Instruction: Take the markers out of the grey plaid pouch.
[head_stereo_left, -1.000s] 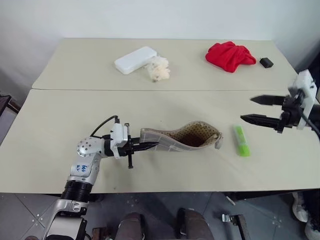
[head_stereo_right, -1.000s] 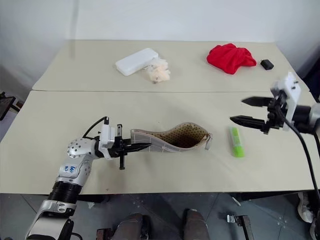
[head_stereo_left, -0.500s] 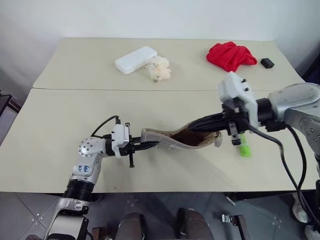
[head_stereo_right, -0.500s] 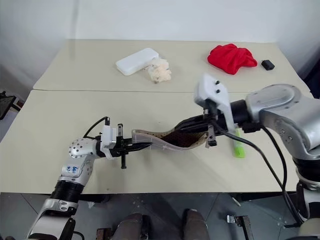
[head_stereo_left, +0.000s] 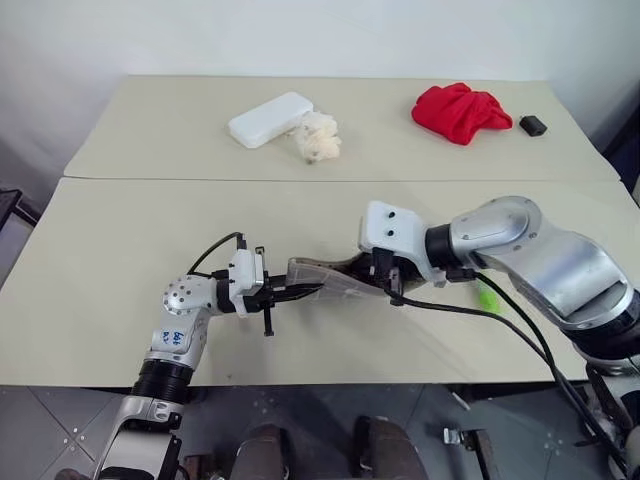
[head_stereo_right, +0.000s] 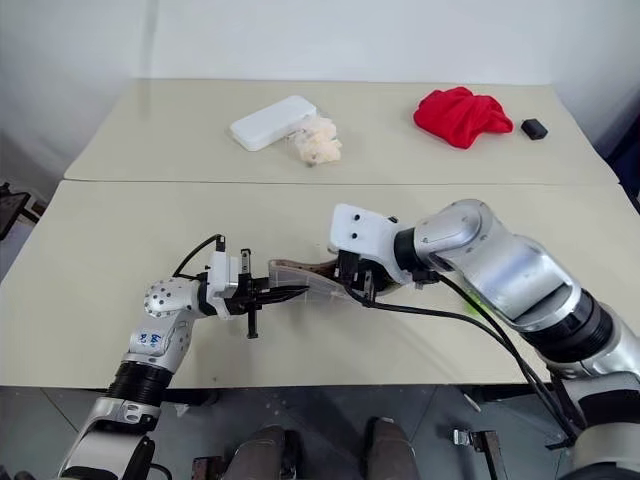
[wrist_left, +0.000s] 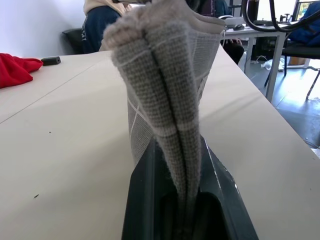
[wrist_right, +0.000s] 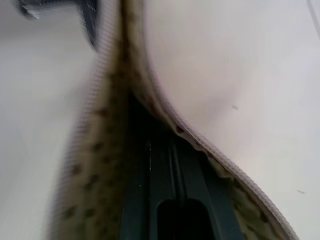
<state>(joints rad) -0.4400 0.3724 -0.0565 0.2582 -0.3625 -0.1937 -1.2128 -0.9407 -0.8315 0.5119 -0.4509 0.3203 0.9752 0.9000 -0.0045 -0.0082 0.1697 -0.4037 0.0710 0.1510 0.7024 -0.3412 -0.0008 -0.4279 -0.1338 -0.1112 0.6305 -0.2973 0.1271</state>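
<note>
**A:** What are we standing over?

**B:** Two matte beige tables (head_stereo_left: 120, 250) pushed edge to edge, a seam between them, against a plain pale wall. Grey tiled floor below. In the left wrist view there are more desks, a chair and a seated person in dark trousers further off.

**A:** And the pouch?

**B:** The grey plaid pouch (head_stereo_left: 325, 277) is on the near table, woven cloth with thin white grid lines. The left gripper (head_stereo_left: 290, 294) has its black fingers clamped tight on one end, the fabric bunched into a fold between them.

**A:** The other arm?

**B:** The right gripper (head_stereo_right: 352, 281) is pushed into the pouch's open mouth, fingers pressed together. Its wrist view shows them lying in the dark brown dotted lining, beside the zip edge. I cannot tell whether they have hold of anything.

**A:** Any markers out?

**B:** A lime-green highlighter (head_stereo_left: 486, 297), smooth plastic, lies on the near table beyond the right forearm, mostly hidden.

**A:** The far table?

**B:** A flat white rectangular box (head_stereo_left: 270, 119) touching a crumpled cream wad (head_stereo_left: 318, 138), a rumpled red cloth (head_stereo_left: 460, 111), and a small black block (head_stereo_left: 533, 125) beside it.
</note>
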